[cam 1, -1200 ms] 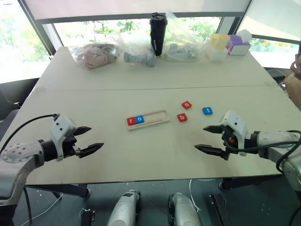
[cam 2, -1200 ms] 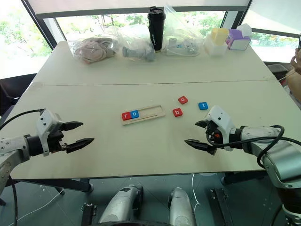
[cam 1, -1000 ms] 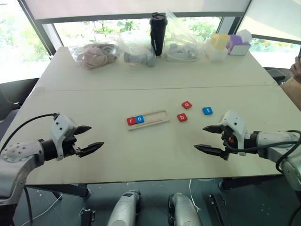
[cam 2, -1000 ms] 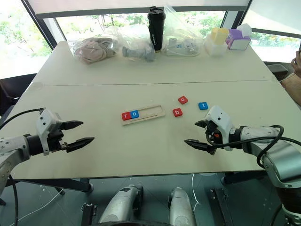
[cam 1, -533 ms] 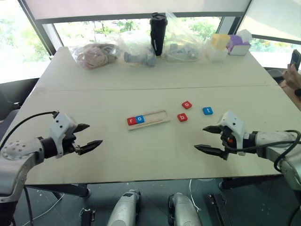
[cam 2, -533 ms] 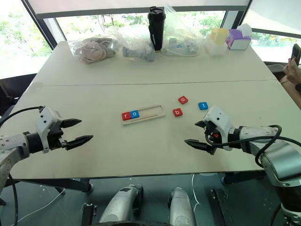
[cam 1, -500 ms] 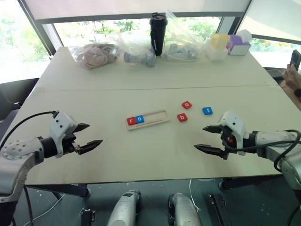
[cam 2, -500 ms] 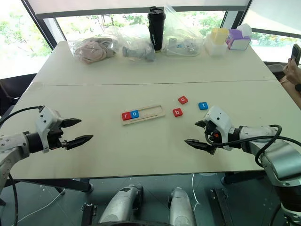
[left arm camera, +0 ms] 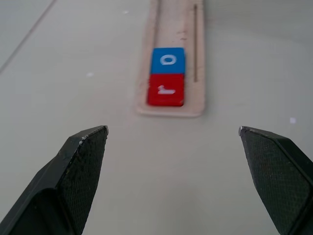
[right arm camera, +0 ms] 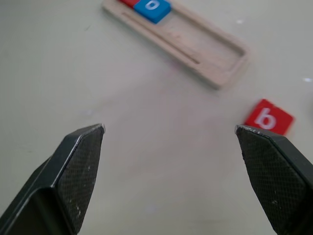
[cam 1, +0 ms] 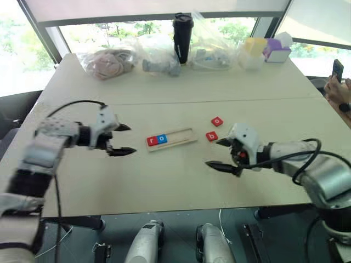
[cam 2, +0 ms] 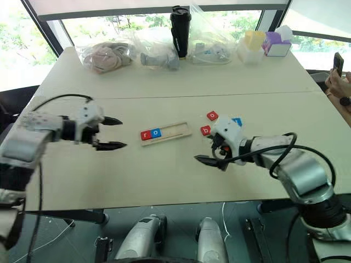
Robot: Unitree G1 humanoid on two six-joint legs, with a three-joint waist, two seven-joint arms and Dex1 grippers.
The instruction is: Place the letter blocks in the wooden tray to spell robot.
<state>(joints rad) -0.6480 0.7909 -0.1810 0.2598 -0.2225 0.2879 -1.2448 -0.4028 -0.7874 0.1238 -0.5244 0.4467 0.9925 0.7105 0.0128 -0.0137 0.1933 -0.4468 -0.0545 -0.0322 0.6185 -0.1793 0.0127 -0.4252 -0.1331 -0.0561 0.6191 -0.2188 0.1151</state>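
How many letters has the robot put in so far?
Two: the red r and blue o sit in the wooden tray. Both end effectors, left and right, are open and empty. The red b, red o and blue t wait on the table.

Two letter blocks (cam 1: 157,139) sit at the wooden tray's (cam 1: 181,136) left end.

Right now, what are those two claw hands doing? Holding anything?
Left gripper: open, holding nothing, beside the wooden tray.
Right gripper: open, holding nothing, near the red b block.
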